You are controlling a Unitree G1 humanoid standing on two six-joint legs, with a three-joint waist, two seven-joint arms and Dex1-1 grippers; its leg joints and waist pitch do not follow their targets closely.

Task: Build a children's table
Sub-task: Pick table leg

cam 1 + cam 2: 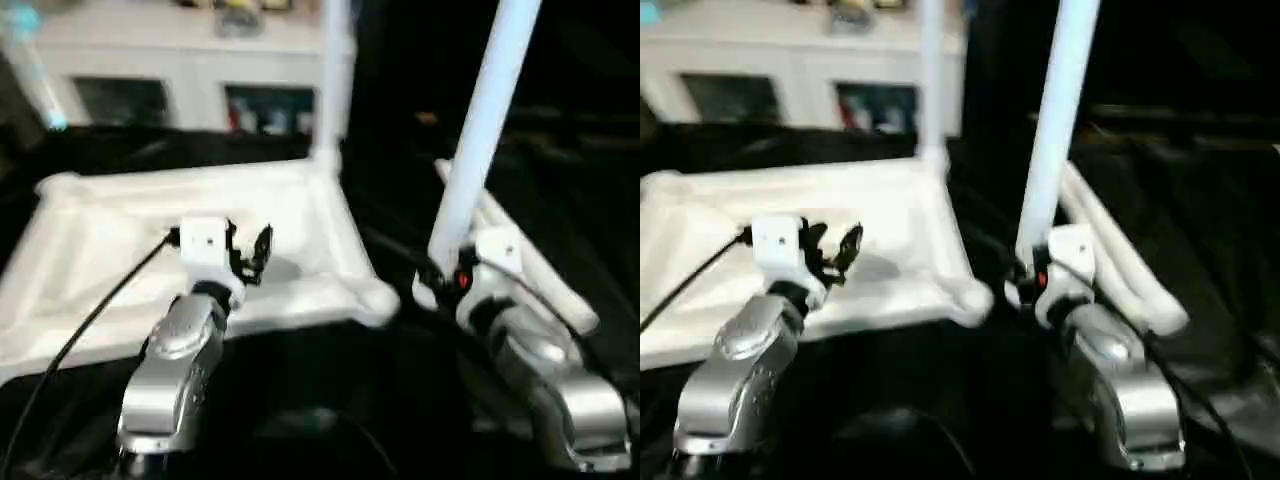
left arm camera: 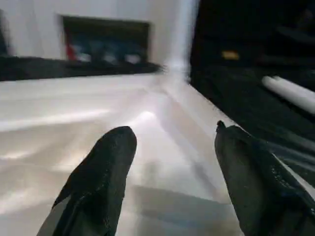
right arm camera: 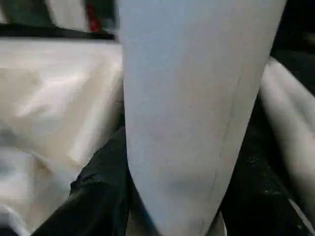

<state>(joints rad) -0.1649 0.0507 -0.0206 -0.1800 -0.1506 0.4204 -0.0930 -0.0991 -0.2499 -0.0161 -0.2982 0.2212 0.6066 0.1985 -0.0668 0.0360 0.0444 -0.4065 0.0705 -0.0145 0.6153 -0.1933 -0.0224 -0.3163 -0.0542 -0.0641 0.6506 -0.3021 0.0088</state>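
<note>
Across the back of the room stand white cabinets point(image 1: 180, 70) with dark openings, and under my forearms spreads a black cloth point(image 1: 330, 400). On that cloth lies the table top point(image 1: 110, 250), white, underside up, one leg point(image 1: 335, 80) upright in its far corner socket. Two spare legs point(image 1: 1120, 260) lie beside it. My right gripper point(image 1: 448, 275) clasps another leg point(image 1: 485, 120), steeply tilted. My left gripper point(image 1: 250, 255) hovers over the top, fingers point(image 2: 101, 182) apart, empty.
</note>
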